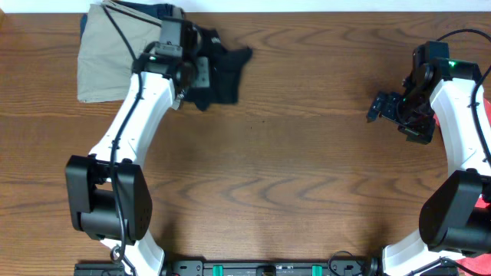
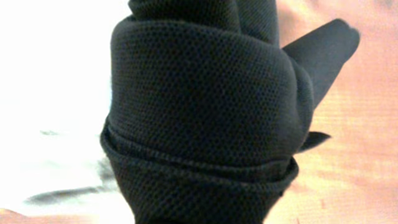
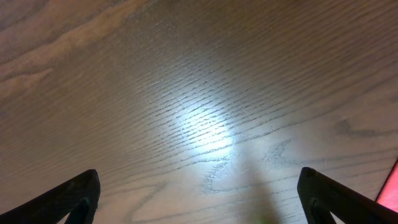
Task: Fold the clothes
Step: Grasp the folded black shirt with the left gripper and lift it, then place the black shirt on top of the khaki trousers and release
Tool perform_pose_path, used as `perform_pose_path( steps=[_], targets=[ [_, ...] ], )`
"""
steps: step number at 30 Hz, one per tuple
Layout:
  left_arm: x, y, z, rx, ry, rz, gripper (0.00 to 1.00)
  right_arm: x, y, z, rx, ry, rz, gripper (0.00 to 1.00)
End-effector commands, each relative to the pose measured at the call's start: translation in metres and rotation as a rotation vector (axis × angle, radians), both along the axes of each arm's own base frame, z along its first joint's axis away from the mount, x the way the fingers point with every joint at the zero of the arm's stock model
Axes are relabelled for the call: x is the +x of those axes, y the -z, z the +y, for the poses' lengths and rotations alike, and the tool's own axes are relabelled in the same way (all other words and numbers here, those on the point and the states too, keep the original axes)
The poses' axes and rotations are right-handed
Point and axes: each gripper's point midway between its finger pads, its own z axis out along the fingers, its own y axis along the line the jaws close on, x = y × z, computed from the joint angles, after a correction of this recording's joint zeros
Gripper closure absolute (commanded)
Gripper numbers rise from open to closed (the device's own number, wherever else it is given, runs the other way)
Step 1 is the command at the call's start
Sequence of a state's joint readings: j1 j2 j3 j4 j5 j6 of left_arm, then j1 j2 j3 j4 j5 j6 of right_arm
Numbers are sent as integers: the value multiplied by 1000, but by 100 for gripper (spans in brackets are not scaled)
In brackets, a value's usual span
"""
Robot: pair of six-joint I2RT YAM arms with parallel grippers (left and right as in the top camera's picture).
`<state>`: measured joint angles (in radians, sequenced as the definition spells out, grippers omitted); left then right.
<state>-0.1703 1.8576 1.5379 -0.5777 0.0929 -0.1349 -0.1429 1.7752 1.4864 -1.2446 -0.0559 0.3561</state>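
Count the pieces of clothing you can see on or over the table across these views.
4: khaki-tan trousers at the far left corner, a dark navy piece under them, the black garment just right of them, and a red piece barely showing at the right edge. More may be hidden.

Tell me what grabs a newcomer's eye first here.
The black garment hangs bunched over the far-left part of the table, beside the khaki trousers. The left fingers are shut on it, and its mesh fills the left wrist view. On the other side, the right fingers stand wide open over bare wood.
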Motion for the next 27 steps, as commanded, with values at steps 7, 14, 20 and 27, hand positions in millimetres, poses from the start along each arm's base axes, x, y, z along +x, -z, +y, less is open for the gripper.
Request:
perform_pose_path(
  steps=[7,14,20,27],
  targets=[
    [35,-23,84,29,-196,-125,94,0,-2,0,3,10,-5,1],
    [51,-41,141,29,-308,-231,94,0,-2,0,3,10,-5,1],
    [53,-49,175,35,-369,-272,94,0,-2,0,3,10,-5,1],
    [51,-44,211,75,-450,-276,91,0,-2,0,3,10,-5,1]
  ],
)
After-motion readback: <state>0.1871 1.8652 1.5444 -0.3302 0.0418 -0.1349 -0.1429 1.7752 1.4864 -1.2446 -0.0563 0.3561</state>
